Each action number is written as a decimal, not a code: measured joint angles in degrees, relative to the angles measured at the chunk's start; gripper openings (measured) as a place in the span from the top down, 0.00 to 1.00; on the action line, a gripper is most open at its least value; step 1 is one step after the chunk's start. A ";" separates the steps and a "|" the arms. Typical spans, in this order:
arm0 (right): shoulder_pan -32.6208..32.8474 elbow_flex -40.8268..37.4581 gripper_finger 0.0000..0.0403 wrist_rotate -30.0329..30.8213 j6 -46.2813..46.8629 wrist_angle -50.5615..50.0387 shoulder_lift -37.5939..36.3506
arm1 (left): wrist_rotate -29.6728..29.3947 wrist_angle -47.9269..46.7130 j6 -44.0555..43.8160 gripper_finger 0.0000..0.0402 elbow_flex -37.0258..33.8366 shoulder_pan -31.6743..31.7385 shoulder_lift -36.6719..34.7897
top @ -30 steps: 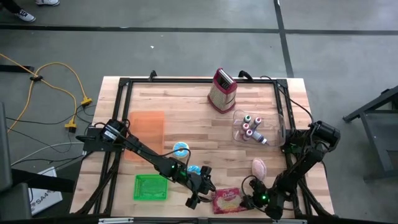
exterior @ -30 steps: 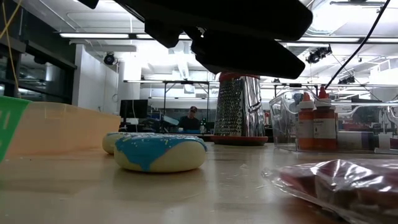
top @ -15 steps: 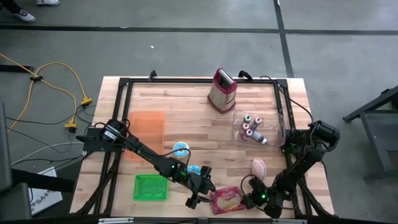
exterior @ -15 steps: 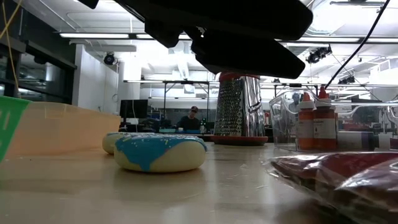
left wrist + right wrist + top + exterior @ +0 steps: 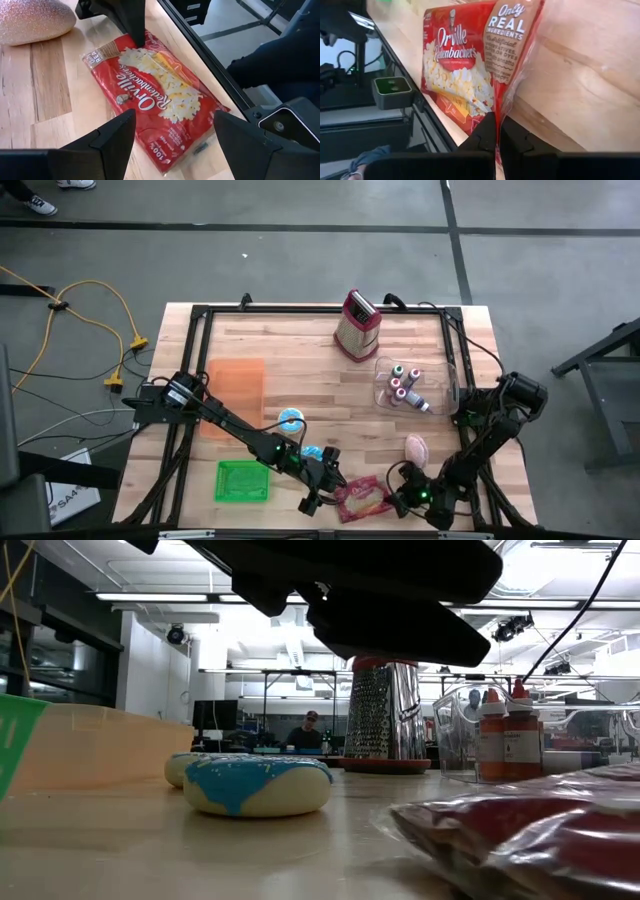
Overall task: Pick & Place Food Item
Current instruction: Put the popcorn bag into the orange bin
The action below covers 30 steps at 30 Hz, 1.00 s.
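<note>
The tabletop [image 5: 300, 350] carries everything, w/ both arms reaching in along its near edge. The step in hand is judged to be the grasp: the popcorn bag [image 5: 362, 498] has been gripped but not yet carried off.

Largest item beside the work is the green basket [image 5: 243, 480], lying near the bag on the left arm's side; it is prob. the place target, though that cannot be confirmed from the task line. The orange bin [image 5: 236, 385] is seen further back.

The popcorn bag lies at the near edge, btwn the two pincers. In the right wrist view its edge [image 5: 512, 90] is seen pinched and tilted up off the wood, while most of the bag appears still to rest on the tabletop in the left wrist view.

The right pincer [image 5: 497, 132] is clamped fully shut on the bag's edge. The left pincer [image 5: 172, 135] is held partly open just short of the bag's other end, w/ nothing in it.

Smaller items nearby: a pink glittery lump [image 5: 416, 447] just behind the bag, and a blue-iced cookie [image 5: 257, 784].

Next move calls for a clean lift so the thin film does not slip out, then a carry past the left arm, which sits in the likely path.
</note>
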 joint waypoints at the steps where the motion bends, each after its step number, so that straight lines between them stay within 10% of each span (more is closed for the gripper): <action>1: 0.02 0.00 1.00 0.02 -0.28 -0.06 0.00 | 0.00 0.00 -0.22 0.35 0.00 0.00 0.00; 30: 0.15 0.22 1.00 3.56 -16.92 3.02 -0.30 | 19.88 -3.11 -19.48 0.35 0.00 10.15 -0.04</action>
